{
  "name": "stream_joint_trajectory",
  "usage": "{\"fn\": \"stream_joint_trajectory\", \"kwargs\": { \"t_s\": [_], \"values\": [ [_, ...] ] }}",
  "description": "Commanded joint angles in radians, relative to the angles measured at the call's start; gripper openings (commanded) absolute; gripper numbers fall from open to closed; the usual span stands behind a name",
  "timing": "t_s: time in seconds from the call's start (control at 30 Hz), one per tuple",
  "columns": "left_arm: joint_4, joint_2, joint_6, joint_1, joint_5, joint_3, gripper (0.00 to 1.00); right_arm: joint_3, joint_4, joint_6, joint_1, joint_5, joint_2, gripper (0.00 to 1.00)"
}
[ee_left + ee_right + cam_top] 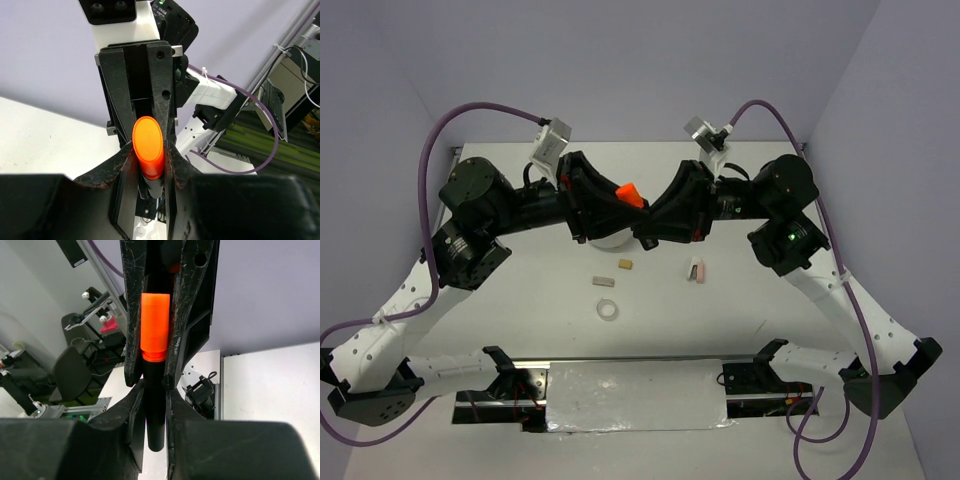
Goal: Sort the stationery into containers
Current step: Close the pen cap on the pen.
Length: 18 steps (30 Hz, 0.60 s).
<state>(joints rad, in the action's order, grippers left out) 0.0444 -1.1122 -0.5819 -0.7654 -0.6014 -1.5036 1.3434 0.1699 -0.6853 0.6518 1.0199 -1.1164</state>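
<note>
Left gripper (150,172) and right gripper (155,405) jaws are both pinching the orange-capped marker (628,191) mid-handover; one side releasing seems next.

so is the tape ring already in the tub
No, the tape ring lies on the table, apart from the white tub.
</note>
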Motion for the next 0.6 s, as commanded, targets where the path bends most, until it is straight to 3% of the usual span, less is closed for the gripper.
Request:
{"fn": "stream_joint_trajectory", "kwargs": {
  "t_s": [0.0, 0.03, 0.07, 0.17, 0.3, 0.33, 0.57],
  "values": [
    [0.005, 0.025, 0.022, 0.006, 0.055, -0.018, 0.10, -0.003, 0.050, -0.017, -0.006, 0.020, 0.035, 0.00],
    [0.024, 0.020, 0.031, 0.006, 0.054, -0.023, 0.18, -0.001, 0.040, -0.001, -0.006, 0.008, 0.043, 0.00],
    [0.034, 0.017, 0.033, 0.006, 0.057, -0.027, 0.39, 0.002, 0.030, 0.012, -0.004, 0.003, 0.046, 0.00],
    [0.049, 0.018, 0.045, 0.006, 0.071, -0.029, 0.69, 0.013, -0.030, 0.061, -0.006, -0.018, 0.049, 0.00],
    [0.084, 0.025, 0.071, 0.006, 0.110, -0.036, 0.84, 0.014, -0.070, 0.098, -0.006, -0.030, 0.050, 0.00],
    [0.104, 0.028, 0.077, 0.005, 0.135, -0.044, 0.97, 0.016, -0.076, 0.105, -0.006, -0.033, 0.050, 0.00],
    [0.092, 0.084, 0.097, 0.011, 0.244, -0.029, 0.99, 0.030, -0.125, 0.142, -0.007, -0.011, 0.023, 0.00]
  ]
}}
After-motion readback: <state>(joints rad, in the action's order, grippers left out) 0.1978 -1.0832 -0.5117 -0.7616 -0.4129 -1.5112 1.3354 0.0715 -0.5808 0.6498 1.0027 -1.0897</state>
